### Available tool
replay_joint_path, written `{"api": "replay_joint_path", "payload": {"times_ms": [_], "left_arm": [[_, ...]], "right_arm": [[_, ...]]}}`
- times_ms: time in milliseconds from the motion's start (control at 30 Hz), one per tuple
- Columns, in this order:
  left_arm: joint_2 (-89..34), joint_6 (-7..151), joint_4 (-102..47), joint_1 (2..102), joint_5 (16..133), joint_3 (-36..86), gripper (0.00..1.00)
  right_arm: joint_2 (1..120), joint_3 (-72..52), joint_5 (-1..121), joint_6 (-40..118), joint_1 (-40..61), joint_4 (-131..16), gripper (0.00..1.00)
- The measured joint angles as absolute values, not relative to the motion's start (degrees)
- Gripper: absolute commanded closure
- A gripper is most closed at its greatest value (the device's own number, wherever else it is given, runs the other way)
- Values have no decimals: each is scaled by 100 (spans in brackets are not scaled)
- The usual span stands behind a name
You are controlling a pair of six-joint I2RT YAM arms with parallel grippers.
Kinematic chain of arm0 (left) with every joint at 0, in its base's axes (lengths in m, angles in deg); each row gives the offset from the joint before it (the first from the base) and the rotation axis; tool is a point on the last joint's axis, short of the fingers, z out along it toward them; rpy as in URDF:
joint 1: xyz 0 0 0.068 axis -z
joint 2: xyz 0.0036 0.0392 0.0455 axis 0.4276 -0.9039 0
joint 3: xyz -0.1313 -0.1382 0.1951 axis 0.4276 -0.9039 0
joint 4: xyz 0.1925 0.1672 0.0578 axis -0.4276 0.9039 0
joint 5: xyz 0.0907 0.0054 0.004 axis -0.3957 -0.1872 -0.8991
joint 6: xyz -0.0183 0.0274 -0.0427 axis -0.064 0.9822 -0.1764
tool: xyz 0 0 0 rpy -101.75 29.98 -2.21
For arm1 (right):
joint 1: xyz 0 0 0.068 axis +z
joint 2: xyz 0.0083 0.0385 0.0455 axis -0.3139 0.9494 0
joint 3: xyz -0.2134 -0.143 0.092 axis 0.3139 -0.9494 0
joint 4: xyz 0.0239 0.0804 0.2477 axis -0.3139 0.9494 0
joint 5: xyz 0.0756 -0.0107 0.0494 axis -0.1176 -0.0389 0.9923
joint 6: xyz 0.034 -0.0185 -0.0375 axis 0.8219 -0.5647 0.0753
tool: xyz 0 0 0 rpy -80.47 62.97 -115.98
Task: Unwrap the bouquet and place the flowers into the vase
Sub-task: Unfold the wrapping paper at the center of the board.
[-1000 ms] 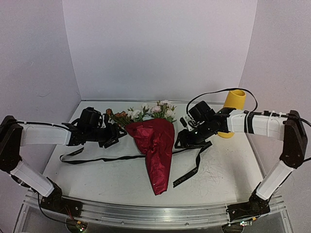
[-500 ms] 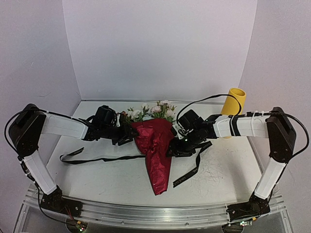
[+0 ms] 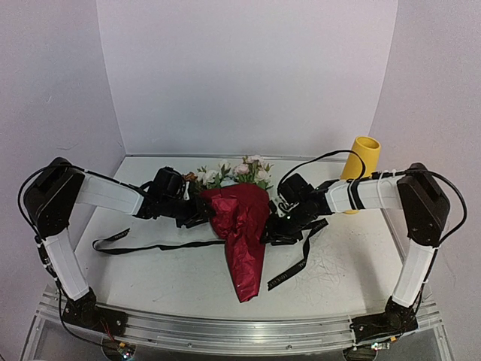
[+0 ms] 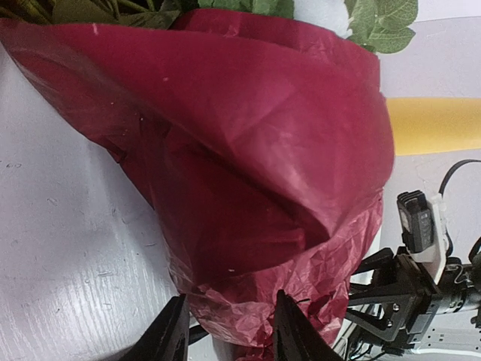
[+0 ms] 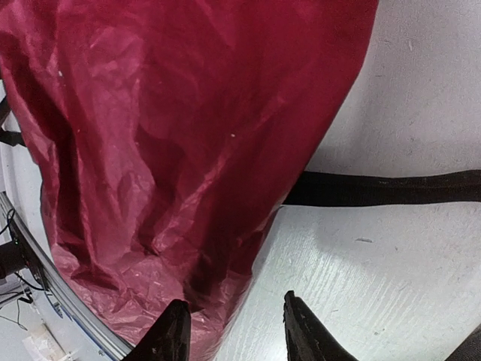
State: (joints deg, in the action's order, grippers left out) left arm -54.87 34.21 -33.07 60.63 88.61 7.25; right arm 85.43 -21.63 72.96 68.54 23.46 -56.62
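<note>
The bouquet, a cone of shiny dark red crinkled wrap with small blooms at its mouth, is lying flat in the middle of the top view on the white table. Its tip is pointing toward the lower edge of the frame. The small pink, cream-white and rust-orange flowers on leafy green stems are poking out of the upper end, still bundled in the sheet, so nothing is ready for potting yet. The tall mustard-yellow matte vase is standing upright at the upper right, behind the right forearm and well apart from the cone, probably so the unwrapping cannot knock it.

The thin black ribbon is lying slack across the table, running from the left under the cone and out toward the lower right. It seems to be binding nothing, which would explain why both arms are going for the sheet itself.

The left gripper is reaching in at the cone's left edge and the right gripper at its right edge, mirrored, likely so each can take one flap and peel it sideways. In the left wrist view the jaws are standing apart with a crumpled fold bulging between them, not visibly clamped. In the right wrist view the jaws are also apart, the hem is lying by one finger, and bare table is showing in the gap.
</note>
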Motion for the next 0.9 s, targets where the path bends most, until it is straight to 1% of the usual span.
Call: {"api": "replay_joint_path", "payload": {"times_ms": [67,100,200,300,333,400,467,567,733,867,900], "left_arm": [[-5555,3428,-3305,6063,8861,741,66],[-5609,3425,-3303,6063,8860,761,67],[-5778,3429,-3300,6059,8854,871,71],[-5888,3430,-3306,6041,8849,978,74],[-5917,3431,-3303,6036,8853,1012,77],[-5970,3431,-3303,6017,8853,1066,82],[-6038,3463,-3301,6001,8859,1124,87],[-6123,3545,-3304,5977,8865,1179,94],[-6208,3572,-3297,5962,8865,1241,97],[-6310,3626,-3301,5945,8869,1361,98],[-6336,3648,-3303,5940,8867,1388,98]], "right_arm": [[8546,-2163,7297,6875,2331,-5673,63],[8546,-2163,7298,6876,2317,-5690,63],[8546,-2163,7315,6883,2283,-5702,63],[8548,-2161,7387,6869,2240,-5727,60],[8549,-2158,7416,6864,2223,-5734,59],[8565,-2140,7467,6848,2190,-5748,61],[8609,-2107,7525,6838,2157,-5780,66],[8719,-2050,7585,6835,2116,-5815,68],[9011,-1805,7619,6812,2049,-5828,75],[9044,-1689,7623,6846,2000,-5831,90],[9045,-1662,7624,6852,1986,-5833,95]]}}
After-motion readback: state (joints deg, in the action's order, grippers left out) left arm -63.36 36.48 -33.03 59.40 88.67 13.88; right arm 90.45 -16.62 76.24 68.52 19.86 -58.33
